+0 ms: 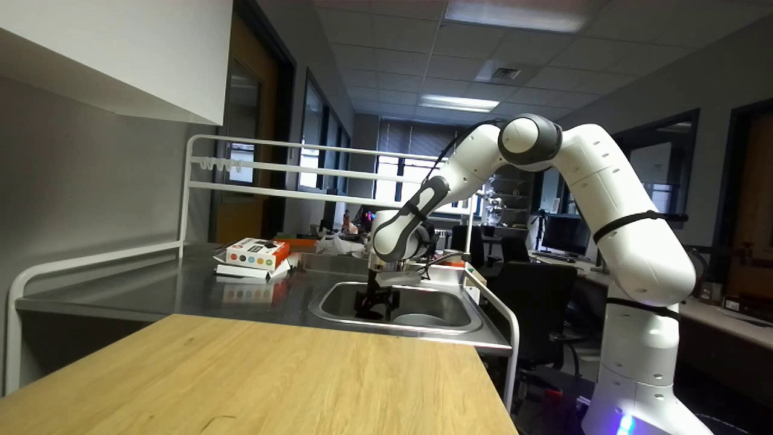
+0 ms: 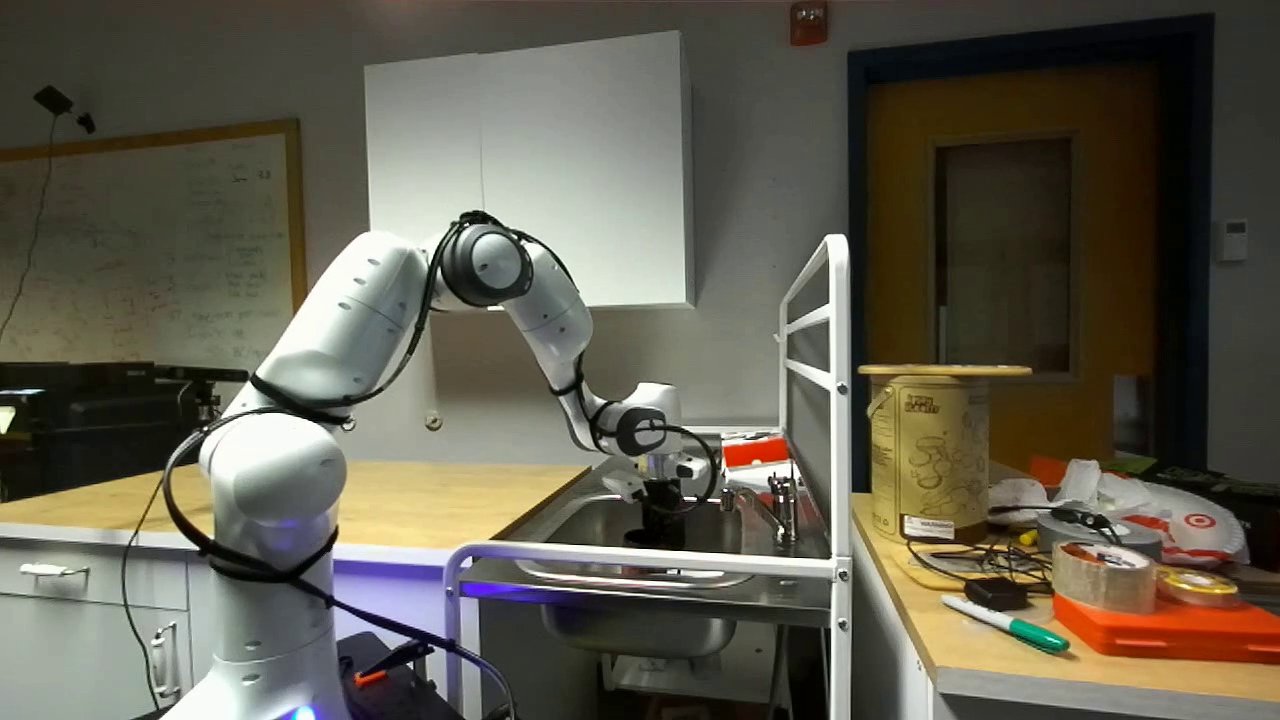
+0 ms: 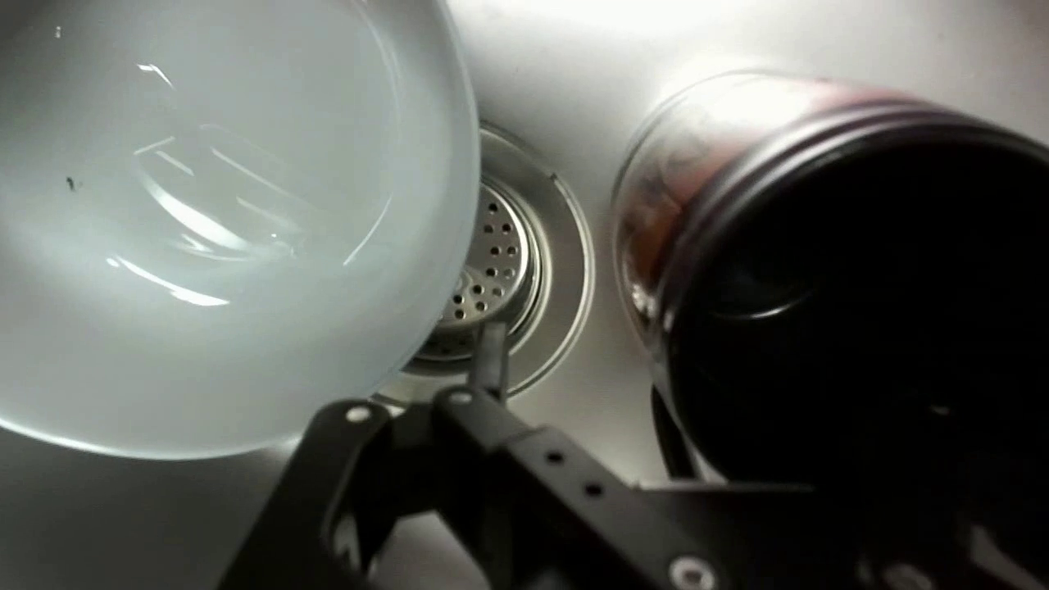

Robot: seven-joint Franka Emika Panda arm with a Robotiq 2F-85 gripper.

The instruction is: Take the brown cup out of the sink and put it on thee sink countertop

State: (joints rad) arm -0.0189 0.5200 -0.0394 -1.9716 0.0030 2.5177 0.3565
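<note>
In an exterior view a wooden desk (image 2: pixel 960 640) holds a tan canister (image 2: pixel 930 450), a green-capped marker (image 2: pixel 1005 622) and an orange case (image 2: pixel 1180 635) bearing two tape rolls (image 2: pixel 1105 580), while the wrist view shows a whitish bowl (image 3: pixel 238 229).

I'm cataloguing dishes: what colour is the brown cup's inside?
It looks black, perhaps partly from shadow; the brown cup shows best in the wrist view.

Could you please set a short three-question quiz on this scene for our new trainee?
1. In the wrist view, what shows between the white bowl and the brown cup: A) a sponge, B) a fork or C) the drain?
2. True or false: the brown cup is on the sink countertop.
3. Fill in: in an exterior view, the marker has a ... cap.
Key: 1 C; 2 false, it is in the sink; 3 green.
</note>
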